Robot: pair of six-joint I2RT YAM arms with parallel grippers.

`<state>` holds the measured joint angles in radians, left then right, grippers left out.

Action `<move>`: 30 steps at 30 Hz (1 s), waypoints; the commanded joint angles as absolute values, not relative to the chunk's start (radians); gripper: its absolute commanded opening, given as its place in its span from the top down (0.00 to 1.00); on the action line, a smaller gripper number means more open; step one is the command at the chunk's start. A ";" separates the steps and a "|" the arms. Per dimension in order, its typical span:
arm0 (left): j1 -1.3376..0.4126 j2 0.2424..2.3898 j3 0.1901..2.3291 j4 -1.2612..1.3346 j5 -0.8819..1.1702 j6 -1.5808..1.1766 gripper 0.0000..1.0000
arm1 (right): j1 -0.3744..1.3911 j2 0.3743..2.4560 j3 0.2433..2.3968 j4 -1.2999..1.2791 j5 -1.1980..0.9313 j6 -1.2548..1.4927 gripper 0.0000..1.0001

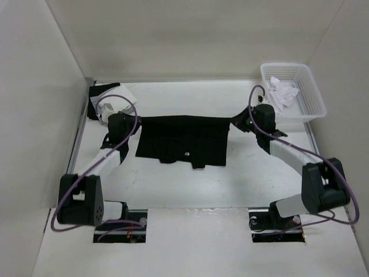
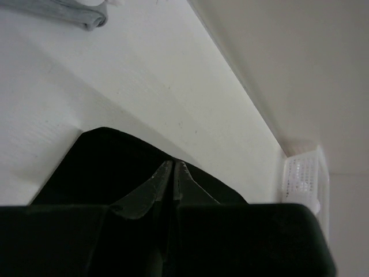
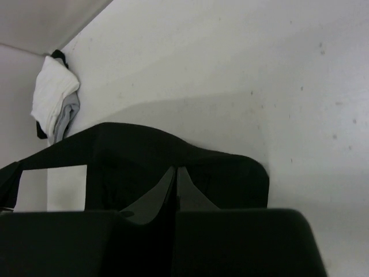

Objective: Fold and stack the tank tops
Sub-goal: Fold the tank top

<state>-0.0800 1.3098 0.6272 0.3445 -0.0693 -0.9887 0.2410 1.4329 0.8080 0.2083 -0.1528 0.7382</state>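
A long black tank top (image 1: pixel 183 140) is stretched across the middle of the table between my two grippers. My left gripper (image 1: pixel 137 123) is shut on its left end; in the left wrist view (image 2: pixel 173 168) the fingers are pressed together on black cloth (image 2: pixel 98 167). My right gripper (image 1: pixel 240 122) is shut on its right end; in the right wrist view (image 3: pixel 176 175) the fingers are closed on black cloth (image 3: pixel 219 173). A folded pile of white, grey and black tops (image 1: pixel 108 96) lies at the back left corner and also shows in the right wrist view (image 3: pixel 55 98).
A white mesh basket (image 1: pixel 309 92) with crumpled white cloth (image 1: pixel 283 93) stands at the back right; it also shows in the left wrist view (image 2: pixel 302 176). White walls close in the table on the left, back and right. Grey folded cloth (image 2: pixel 81 12) lies beyond my left gripper.
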 commanded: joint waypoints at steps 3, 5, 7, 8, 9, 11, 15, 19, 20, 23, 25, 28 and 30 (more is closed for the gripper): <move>-0.046 1.051 0.426 0.402 -0.050 -0.997 1.00 | 0.290 1.226 0.602 0.311 -0.128 0.761 0.98; -0.025 0.987 0.374 0.389 -0.027 -0.995 1.00 | 0.310 1.171 0.552 0.300 -0.114 0.757 0.98; -0.003 0.934 0.331 0.374 -0.004 -0.990 0.99 | 0.326 1.116 0.504 0.282 -0.101 0.757 0.98; 0.009 0.920 0.314 0.368 0.005 -0.986 0.99 | 0.337 1.094 0.484 0.276 -0.095 0.757 0.98; 0.030 0.907 0.293 0.361 0.018 -0.985 0.99 | 0.363 1.057 0.449 0.264 -0.083 0.758 0.98; 0.053 0.911 0.265 0.369 0.037 -0.989 0.98 | 0.413 1.012 0.400 0.242 -0.051 0.762 0.98; 0.075 0.931 0.218 0.402 0.060 -1.011 0.98 | 0.491 0.982 0.334 0.219 0.012 0.778 0.98; 0.108 0.911 0.161 0.417 0.078 -1.019 0.98 | 0.520 0.963 0.271 0.215 0.036 0.815 0.98; 0.122 0.908 0.151 0.417 0.086 -1.017 0.98 | 0.526 0.958 0.255 0.215 0.039 0.827 0.98; 0.170 0.915 0.132 0.422 0.122 -1.009 0.96 | 0.555 0.975 0.228 0.215 0.061 0.869 0.97; 0.185 0.927 0.125 0.432 0.137 -1.008 0.91 | 0.563 0.993 0.220 0.215 0.083 0.883 0.98; 0.194 0.949 0.114 0.447 0.143 -1.012 0.81 | 0.576 0.984 0.222 0.202 0.093 0.890 0.90; 0.207 0.942 0.107 0.447 0.149 -1.021 0.74 | 0.584 0.947 0.230 0.161 0.113 0.888 0.70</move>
